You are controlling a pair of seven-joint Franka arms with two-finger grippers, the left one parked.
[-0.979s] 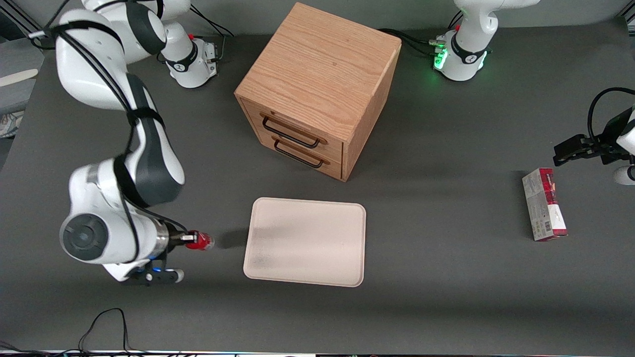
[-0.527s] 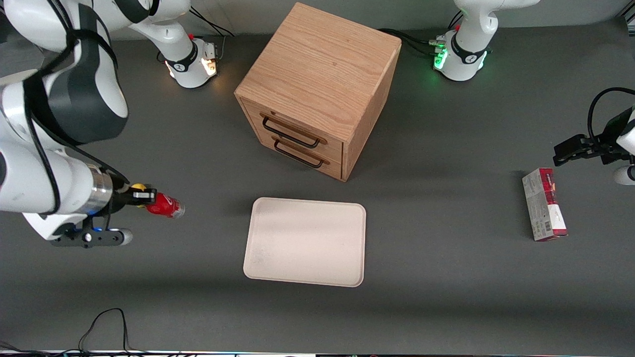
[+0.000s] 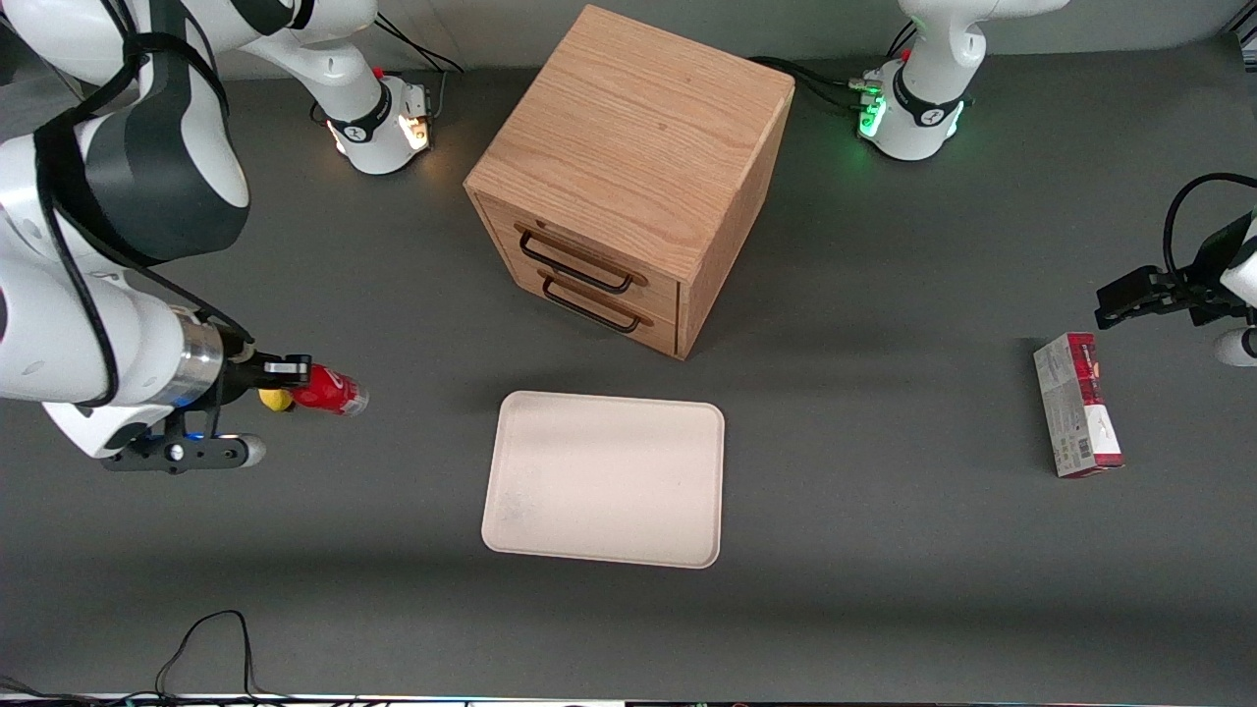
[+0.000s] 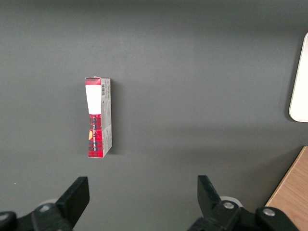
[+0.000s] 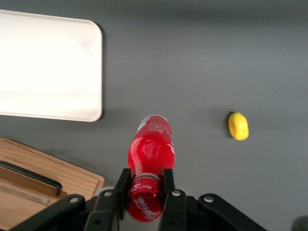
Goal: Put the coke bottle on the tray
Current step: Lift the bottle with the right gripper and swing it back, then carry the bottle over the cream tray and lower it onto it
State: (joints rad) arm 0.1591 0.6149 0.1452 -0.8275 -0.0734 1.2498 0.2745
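My right gripper (image 3: 295,378) is shut on the neck of the small red coke bottle (image 3: 330,391) and holds it raised above the dark table, at the working arm's end, apart from the tray. In the right wrist view the fingers (image 5: 119,185) clamp the bottle (image 5: 150,150) just under its red cap, base pointing away from the camera. The cream-white tray (image 3: 605,478) lies flat on the table in front of the wooden cabinet, nearer the front camera; one end of it shows in the right wrist view (image 5: 48,67).
A wooden two-drawer cabinet (image 3: 628,177) stands at mid-table, both drawers closed. A small yellow lemon-like object (image 3: 275,400) lies on the table under the gripper, also in the right wrist view (image 5: 238,125). A red-and-grey carton (image 3: 1076,404) lies toward the parked arm's end.
The gripper has carried the bottle it already held higher up and away from the tray toward the working arm's end. In the last half second it kept moving.
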